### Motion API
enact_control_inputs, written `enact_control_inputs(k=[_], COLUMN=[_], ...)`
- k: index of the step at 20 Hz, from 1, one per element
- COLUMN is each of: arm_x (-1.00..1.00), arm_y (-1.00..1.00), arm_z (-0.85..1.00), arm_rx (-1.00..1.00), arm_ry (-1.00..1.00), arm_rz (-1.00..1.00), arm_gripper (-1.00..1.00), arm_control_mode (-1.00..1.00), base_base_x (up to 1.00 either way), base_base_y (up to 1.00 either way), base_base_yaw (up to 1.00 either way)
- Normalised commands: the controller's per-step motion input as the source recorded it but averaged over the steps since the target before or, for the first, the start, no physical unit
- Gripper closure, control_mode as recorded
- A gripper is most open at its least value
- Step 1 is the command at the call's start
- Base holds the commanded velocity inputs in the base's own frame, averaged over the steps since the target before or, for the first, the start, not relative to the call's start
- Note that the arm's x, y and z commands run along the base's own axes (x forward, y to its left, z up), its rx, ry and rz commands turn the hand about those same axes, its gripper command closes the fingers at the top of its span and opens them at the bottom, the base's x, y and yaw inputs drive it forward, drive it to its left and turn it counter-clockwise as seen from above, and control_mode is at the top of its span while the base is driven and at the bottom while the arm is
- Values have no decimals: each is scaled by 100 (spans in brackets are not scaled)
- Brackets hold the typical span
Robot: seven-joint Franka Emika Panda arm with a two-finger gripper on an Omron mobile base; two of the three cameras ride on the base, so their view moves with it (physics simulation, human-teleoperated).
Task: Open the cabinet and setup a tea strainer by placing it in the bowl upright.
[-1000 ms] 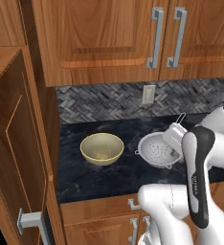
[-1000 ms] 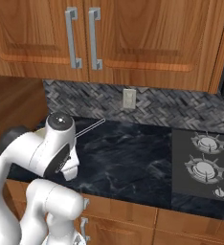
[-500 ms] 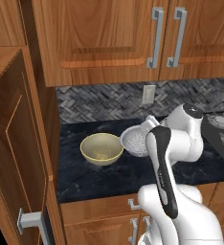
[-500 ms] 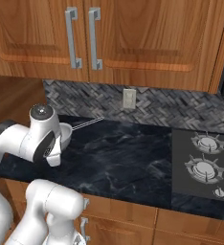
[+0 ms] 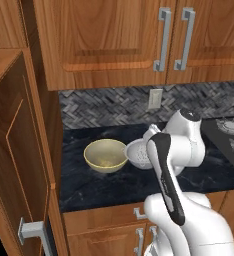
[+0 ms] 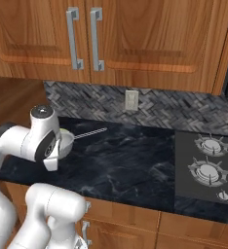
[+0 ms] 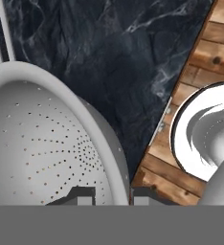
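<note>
**Strainer gripped at the rim, just short of the bowl**

My claw [image 7: 113, 195] is pinched shut on the rim of the tea strainer [image 7: 42, 143]; in the hand view one dark finger [image 7: 83, 195] sits inside the perforated wall and the other outside it, with the rim running up between them. The strainer's holed inner face fills the space to one side of my fingers, and two thin wire lines of its handle show at the far edge of its rim.

Beyond the strainer, under my claw, lies the dark marbled worktop [image 7: 109, 57], and past its edge the wooden floor [image 7: 200, 76].

From the left base view the strainer [image 5: 139, 154] hangs tilted, its open side turned toward the bowl [image 5: 105, 155], which stands on the worktop just beside it, on the side away from my arm. Whether the two rims touch I cannot tell. The bowl is upright and holds nothing.

From the right base view the strainer's long wire handle [image 6: 90, 133] sticks out from my wrist over the worktop.

In the left base view, the cabinet [image 5: 14, 170] stands to the left of the bowl with its door swung open toward the camera. Behind the worktop rises a grey tiled backsplash [image 6: 174, 109] with a wall outlet [image 6: 131, 99], and above it wall cabinets [image 6: 135, 39].
</note>
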Motion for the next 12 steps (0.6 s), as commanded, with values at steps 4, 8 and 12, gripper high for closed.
enact_control_inputs(k=[4,8,12], arm_x=[22,39,50], arm_y=[0,6,41], arm_z=[0,0,-15], arm_rx=[12,14,11], arm_ry=[5,5,2], arm_rz=[0,0,-2], arm_gripper=[100,100,100], arm_control_mode=[-100,-100,-100], base_base_x=[0,0,0], base_base_y=[0,0,0], base_base_yaw=[0,0,0])
